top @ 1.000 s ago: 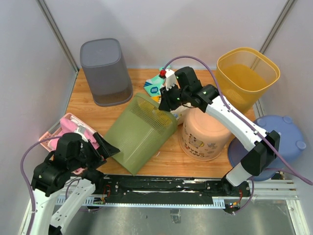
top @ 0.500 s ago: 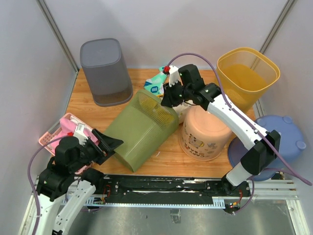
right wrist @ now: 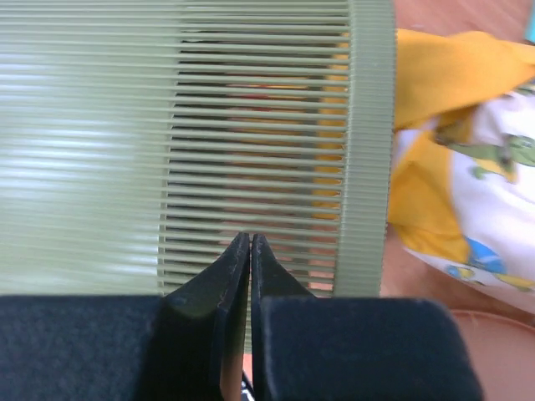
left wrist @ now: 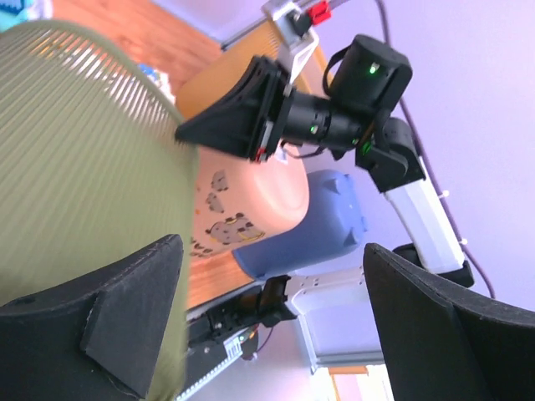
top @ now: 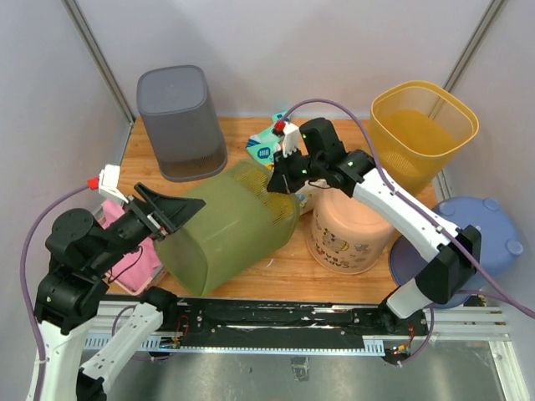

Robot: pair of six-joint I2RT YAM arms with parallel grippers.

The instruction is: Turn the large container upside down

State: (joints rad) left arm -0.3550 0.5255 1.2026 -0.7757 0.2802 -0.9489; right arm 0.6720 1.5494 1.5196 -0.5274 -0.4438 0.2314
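Green container: lying tilted on its side, not yet inverted. Left gripper: jaws wide at its base end, clamping nothing. Right gripper: jaws closed and empty, by the rim.

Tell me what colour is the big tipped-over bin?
The bin is olive green, with thin slits near its rim, clearest in the right wrist view.

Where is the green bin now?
In the top view, the green bin is tipped on its side left of centre, in front of the grey bin and beside the peach bucket.
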